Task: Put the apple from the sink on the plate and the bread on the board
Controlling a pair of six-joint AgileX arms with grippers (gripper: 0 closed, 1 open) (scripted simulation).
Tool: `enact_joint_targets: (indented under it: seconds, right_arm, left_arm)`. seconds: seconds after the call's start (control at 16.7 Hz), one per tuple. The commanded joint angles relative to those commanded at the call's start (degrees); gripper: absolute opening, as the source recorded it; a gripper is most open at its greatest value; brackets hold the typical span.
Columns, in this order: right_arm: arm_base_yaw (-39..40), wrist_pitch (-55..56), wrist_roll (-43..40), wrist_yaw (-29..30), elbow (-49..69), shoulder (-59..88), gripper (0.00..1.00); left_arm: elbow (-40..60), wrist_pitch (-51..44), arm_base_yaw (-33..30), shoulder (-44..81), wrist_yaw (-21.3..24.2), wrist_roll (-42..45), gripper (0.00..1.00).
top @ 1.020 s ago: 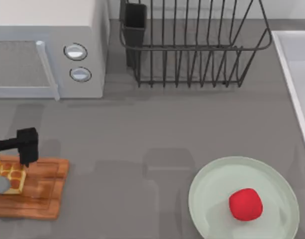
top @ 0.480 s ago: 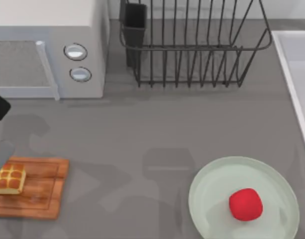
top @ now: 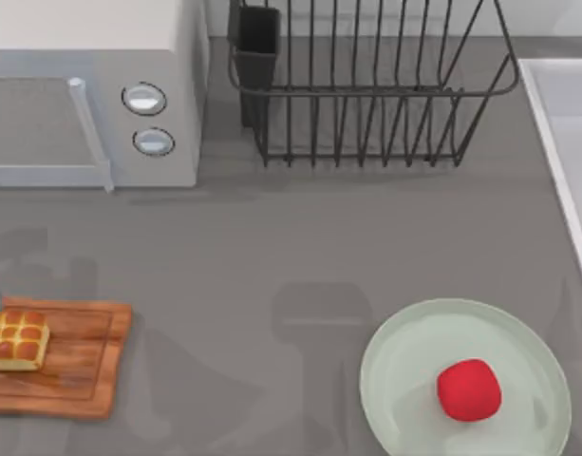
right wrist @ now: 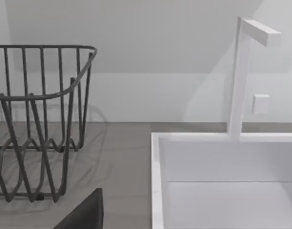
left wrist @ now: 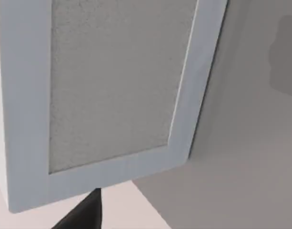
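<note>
The golden-brown bread (top: 16,340) lies on the left part of the brown wooden board (top: 77,366) at the table's front left, with nothing touching it. Over on the front right, the red apple (top: 468,389) rests on the pale green plate (top: 390,366). The white sink (top: 568,133) runs along the right edge, and its basin (right wrist: 222,191) looks bare in the right wrist view. A dark piece of my left gripper (left wrist: 84,215) shows in front of the microwave door. A dark piece of my right gripper (right wrist: 86,212) shows between the rack and the sink.
A grey microwave (top: 91,95) stands at the back left, its door (left wrist: 112,81) close to the left wrist camera. A black wire dish rack (top: 366,85) with a cutlery cup stands at the back middle. A white faucet (right wrist: 241,76) rises behind the sink.
My left gripper has come off the bread and moved up and off the top view's left edge. The bread stays on the board. The apple and plate have not moved.
</note>
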Motion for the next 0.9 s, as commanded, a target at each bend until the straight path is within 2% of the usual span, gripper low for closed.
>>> enact_joint_targets:
  seconds: [0.54,0.9]
  right_arm:
    - [0.0,0.0,0.0,0.0,0.0,0.0,1.0]
    - [0.0,0.0,0.0,0.0,0.0,0.0,1.0]
  left_arm:
    - [-16.0,11.1,-1.9,-27.0,0.4,-51.8,1.0]
    - [-23.7,15.0,-3.8,-39.6,0.6,-76.6,1.0]
